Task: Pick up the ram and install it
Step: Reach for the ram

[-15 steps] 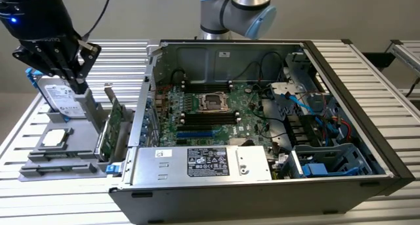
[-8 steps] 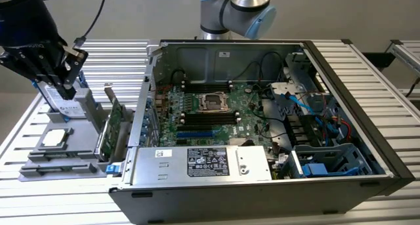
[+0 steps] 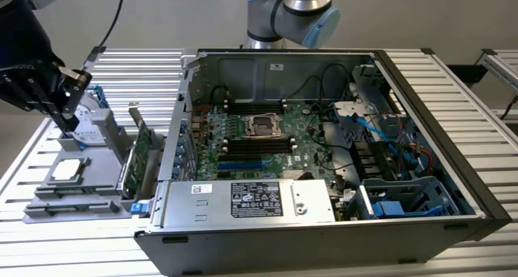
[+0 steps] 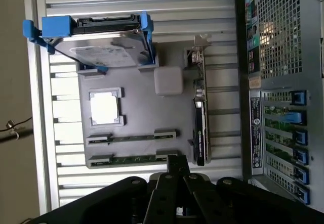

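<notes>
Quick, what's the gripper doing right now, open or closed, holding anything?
Gripper: closed, holding nothing, close to the ram lying in the tray.

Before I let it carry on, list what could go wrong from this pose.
1. The hand hangs above the grey holder, not yet on the ram. The upright expansion card stands beside the ram, so an off-line descent might clip it.
2. In the case, loose cables hang near the motherboard and could snag the ram.
</notes>
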Available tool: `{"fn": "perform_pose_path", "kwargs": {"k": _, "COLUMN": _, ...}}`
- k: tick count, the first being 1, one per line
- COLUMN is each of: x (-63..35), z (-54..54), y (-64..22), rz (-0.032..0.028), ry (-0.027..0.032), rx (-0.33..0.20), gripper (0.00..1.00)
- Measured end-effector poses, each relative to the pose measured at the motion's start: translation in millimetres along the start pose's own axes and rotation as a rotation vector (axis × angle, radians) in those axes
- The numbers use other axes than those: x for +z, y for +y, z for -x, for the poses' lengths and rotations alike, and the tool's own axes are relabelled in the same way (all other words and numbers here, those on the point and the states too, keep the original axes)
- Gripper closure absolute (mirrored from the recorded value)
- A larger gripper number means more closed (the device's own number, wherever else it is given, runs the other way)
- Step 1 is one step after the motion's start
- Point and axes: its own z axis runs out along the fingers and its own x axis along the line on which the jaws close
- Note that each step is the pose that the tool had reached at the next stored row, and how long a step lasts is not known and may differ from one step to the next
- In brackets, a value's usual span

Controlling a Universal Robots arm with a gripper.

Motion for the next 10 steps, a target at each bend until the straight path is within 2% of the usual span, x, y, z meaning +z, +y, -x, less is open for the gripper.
{"fn": "perform_pose_path", "kwargs": {"k": 10, "x": 15.4, "z": -14.3, "y": -17.4, "rz": -0.0018, "ry": 0.0247, "rx": 0.001, "gripper": 0.89}}
